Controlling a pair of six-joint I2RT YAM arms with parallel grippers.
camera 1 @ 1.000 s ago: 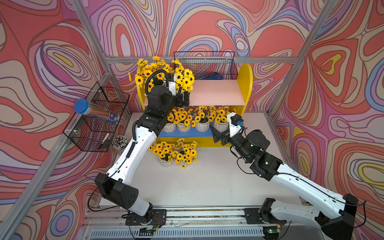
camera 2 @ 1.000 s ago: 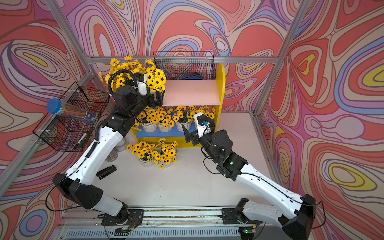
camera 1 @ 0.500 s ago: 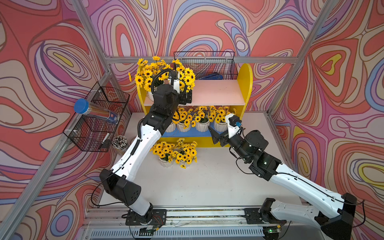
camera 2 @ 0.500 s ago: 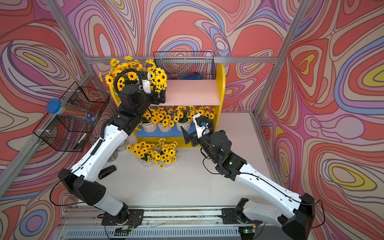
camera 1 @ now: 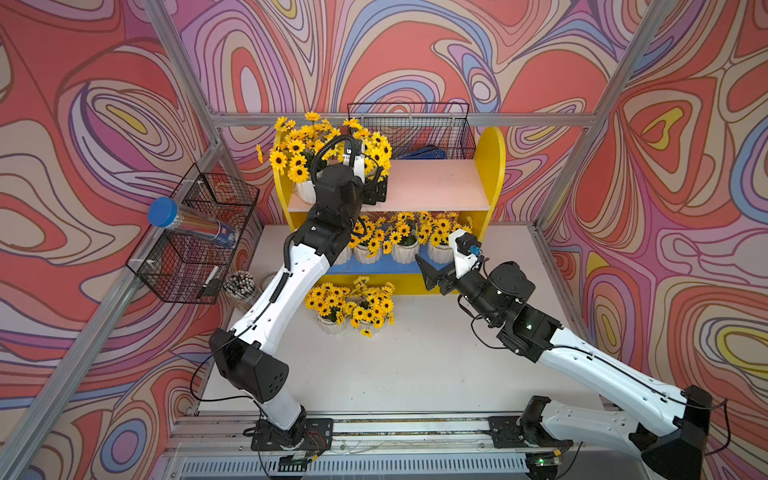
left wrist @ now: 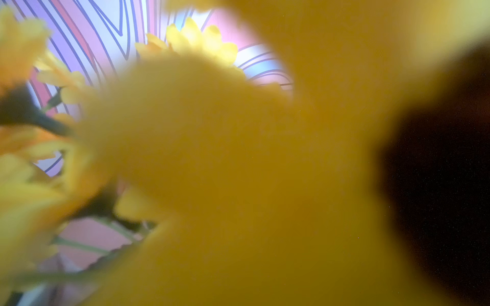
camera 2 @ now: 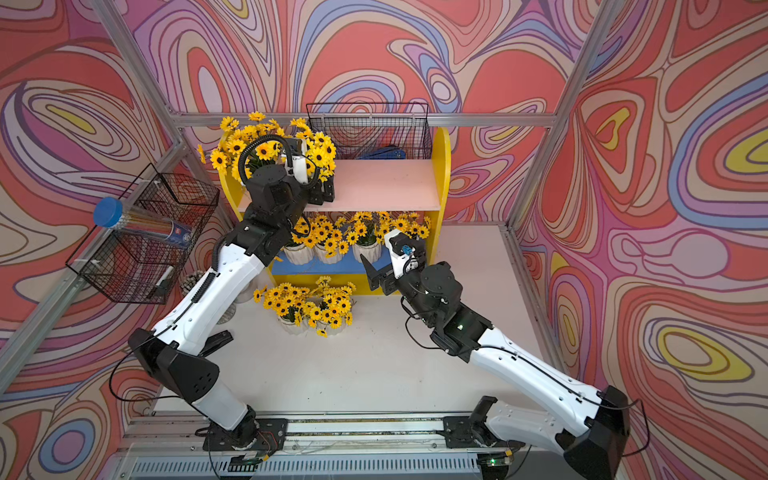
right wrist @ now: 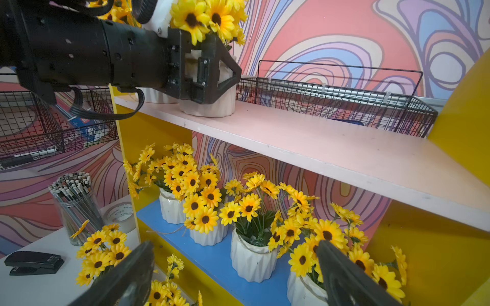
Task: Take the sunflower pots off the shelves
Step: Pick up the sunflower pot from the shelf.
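The yellow shelves [camera 1: 492, 166] stand at the back of the table. On the pink upper board [camera 1: 440, 187] my left gripper [camera 1: 376, 189] [right wrist: 225, 76] is open round a white sunflower pot [right wrist: 209, 106], its near finger against the pot's side; that pot stands on the board. A second pot [camera 1: 305, 193] sits beside it. Blurred petals fill the left wrist view. Several sunflower pots [camera 1: 405, 253] line the blue lower board [right wrist: 220, 262]. Two pots [camera 1: 332, 324] stand on the table in front. My right gripper [camera 1: 442, 259] [right wrist: 234, 247] hangs open before the lower board, holding nothing.
A black wire basket [camera 1: 415, 137] sits behind the upper board. Another wire basket [camera 1: 195, 237] on the left wall holds a blue-capped tube [camera 1: 187, 220]. Left of the shelves are a jar of pencils [right wrist: 75, 201], a tape roll [right wrist: 120, 214] and a black stapler [right wrist: 34, 262].
My left gripper crept deeper over the upper board among the flowers, and its jaws barely began to narrow round the pot. The right gripper crept slightly towards the lower board.
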